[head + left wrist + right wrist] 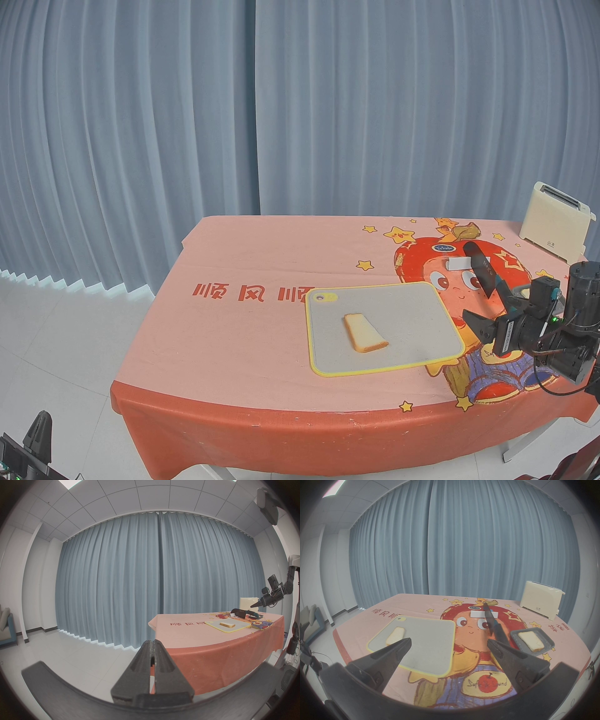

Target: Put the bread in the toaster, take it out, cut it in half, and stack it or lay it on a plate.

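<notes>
Pink table (237,350), bare along its left edge. One board (412,312) mid-table holds one bread slice (364,332); a second slice (531,640) lies in one tray (515,635) by one knife (480,265) near the right edge. One toaster (556,225) fills the far right corner. Right gripper (448,642) spreads wide, empty; left gripper (153,642), off the near left corner, squeezed tight.

Grey-blue pleated curtains (250,106) hang to a white tiled floor (50,350) under a panelled ceiling (156,495).
</notes>
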